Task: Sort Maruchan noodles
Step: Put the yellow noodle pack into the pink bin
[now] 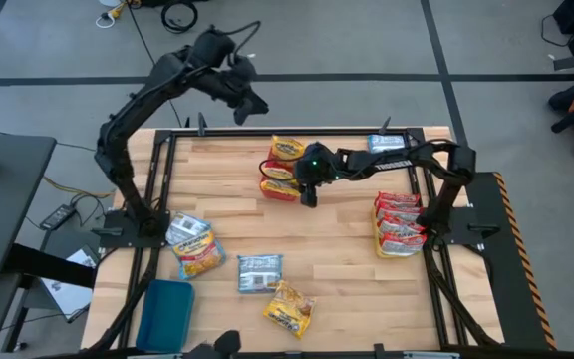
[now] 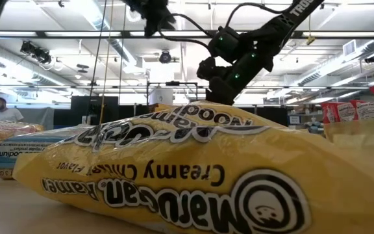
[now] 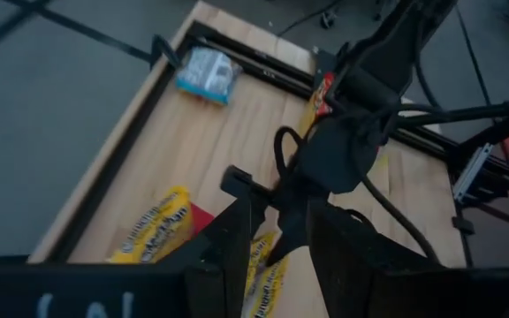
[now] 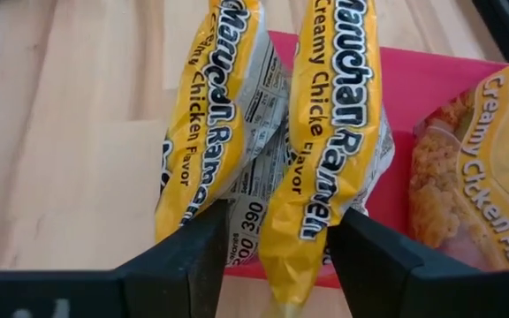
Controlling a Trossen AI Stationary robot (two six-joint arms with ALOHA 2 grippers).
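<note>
Maruchan noodle packets lie about the wooden table. My right gripper (image 1: 307,191) reaches in from the right to the far middle and is shut on a yellow Creamy Chicken packet (image 4: 272,132) over a red tray (image 4: 431,88). A second yellow packet (image 4: 484,177) lies flat in that tray, and another (image 1: 285,149) stands on edge in front of it. My left gripper (image 1: 245,100) hangs open and empty, high above the table's far edge, and looks down on the right arm (image 3: 360,132). My right gripper pinches the yellow packet between its two fingers at one short end (image 4: 312,225), squeezing it across its width. The two yellow side edges bow up, with the grey-white label between them. The fingers come slanting down from the table's right. Whether the packet is clear of the tray, I cannot tell.
Red packets (image 1: 399,224) are stacked by the right edge and a blue one (image 1: 387,143) lies at the far right. Mixed packets (image 1: 195,247), a blue packet (image 1: 260,271), a yellow packet (image 1: 289,309) and a blue tray (image 1: 165,314) fill the near left. A person (image 2: 2,107) stands beyond the table.
</note>
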